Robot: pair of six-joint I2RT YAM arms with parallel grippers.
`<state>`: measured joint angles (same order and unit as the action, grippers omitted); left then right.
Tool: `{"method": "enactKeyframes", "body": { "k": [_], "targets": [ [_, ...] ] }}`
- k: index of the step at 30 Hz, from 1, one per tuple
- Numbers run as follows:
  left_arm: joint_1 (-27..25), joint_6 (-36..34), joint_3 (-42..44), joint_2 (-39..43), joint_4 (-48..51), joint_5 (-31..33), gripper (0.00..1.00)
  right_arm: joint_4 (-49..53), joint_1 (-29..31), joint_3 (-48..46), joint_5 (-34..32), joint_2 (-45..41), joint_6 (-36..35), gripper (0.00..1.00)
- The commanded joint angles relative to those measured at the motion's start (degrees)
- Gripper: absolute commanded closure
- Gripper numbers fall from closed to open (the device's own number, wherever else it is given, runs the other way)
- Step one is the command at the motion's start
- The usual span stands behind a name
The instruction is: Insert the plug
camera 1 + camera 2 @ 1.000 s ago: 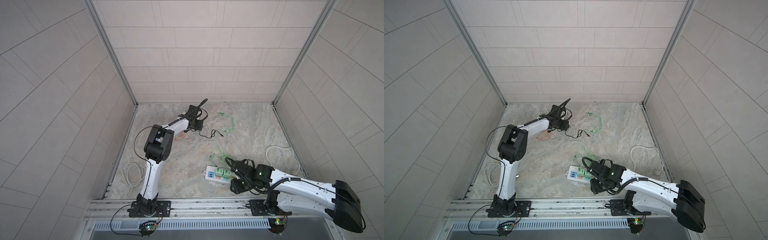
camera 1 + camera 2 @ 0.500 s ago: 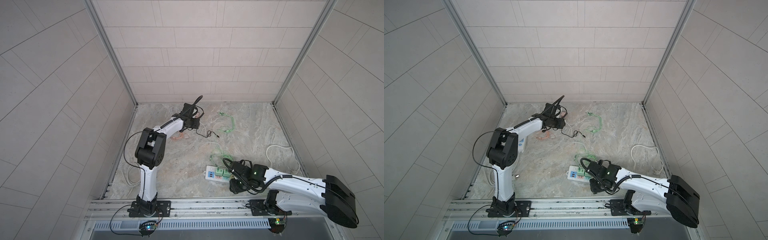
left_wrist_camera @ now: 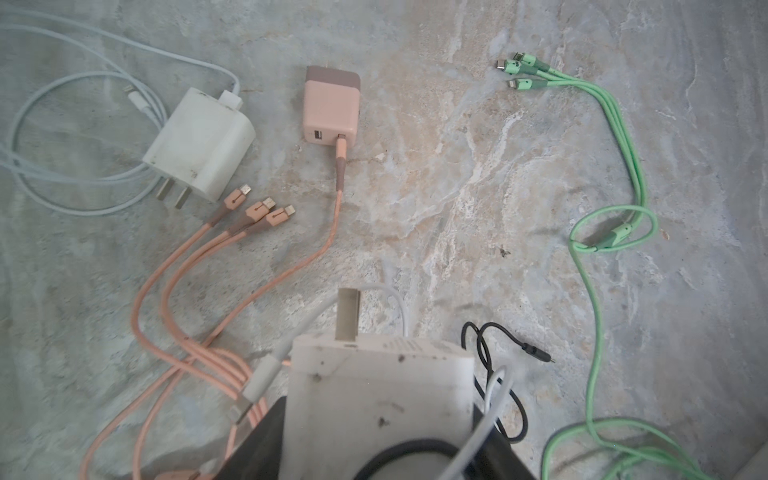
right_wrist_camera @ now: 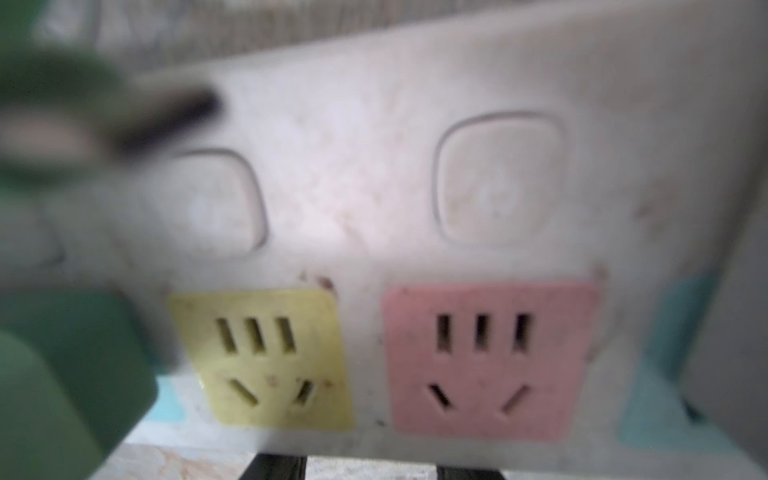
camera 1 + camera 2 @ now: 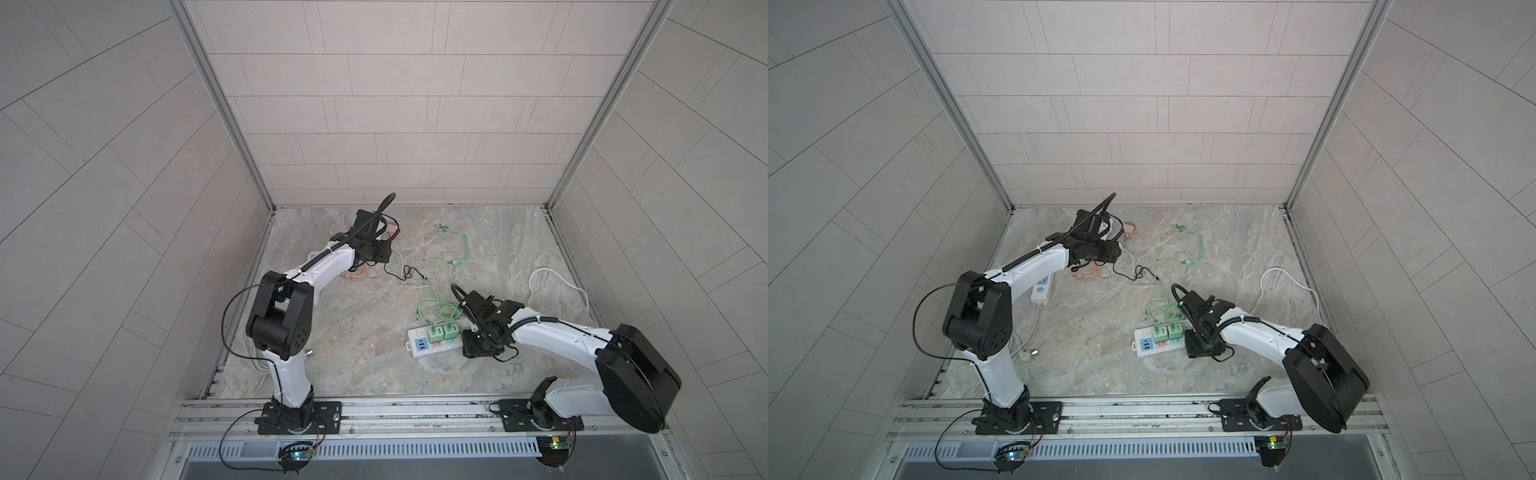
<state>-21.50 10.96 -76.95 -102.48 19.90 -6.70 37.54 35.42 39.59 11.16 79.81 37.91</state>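
- Left of centre on the floor in both top views, my left gripper is pinching the white square charger block, the plug I have to seat. The left wrist view shows one flat metal prong sticking out ahead of the jaws. I judge that is why the body is gripped from behind: the prongs are left free.
- Upper left in that wrist view lies clutter: a second white charger on its side and a salmon-pink cube charger with its pink cable. Neither is held.
- Further right, a mint-green multi-head cable trails loose on the stone floor.
- Lower centre in a top view sits the white power strip with coloured sockets, well apart from the plug, so I reckon a carry across comes first. Two green cube plugs already fill two of its sockets.
- In the right wrist view a yellow socket and a pink socket are free, so either could take the prongs.
- My right gripper sits at the strip's right end, I think to steady it. Its dark fingertips stand spread at the frame's lower edge with nothing between them. I cannot tell whether they touch the strip.
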Motion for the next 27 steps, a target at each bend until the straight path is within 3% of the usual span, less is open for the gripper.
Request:
{"method": "enactKeyframes", "body": {
  "k": [1,5,13,18,23,27],
  "targets": [
    [0.83,1.74,2.40,4.42,1.11,7.54,0.60,-2.57,-1.59,4.24,-0.63,4.47,-3.49,0.53],
    [2.51,3.35,5.12,7.82,2.46,13.20,0.60,-3.51,-2.83,9.49,-0.53,10.00,-4.07,0.53],
    [4.63,0.14,6.91,10.83,4.26,11.20,0.60,-4.76,-7.44,14.37,1.44,14.32,-4.69,0.53],
    [4.55,-4.86,8.65,14.26,7.08,6.46,0.60,-4.68,-10.95,13.65,7.26,8.23,-6.69,0.52],
    [4.28,-6.34,15.99,22.40,3.19,-1.27,0.60,-1.97,-11.58,15.02,16.96,1.53,-10.57,0.52],
    [1.93,-9.22,21.49,28.51,-1.24,-6.39,0.61,0.01,-11.51,15.50,18.66,-2.01,-11.44,0.52]
  ]
}}
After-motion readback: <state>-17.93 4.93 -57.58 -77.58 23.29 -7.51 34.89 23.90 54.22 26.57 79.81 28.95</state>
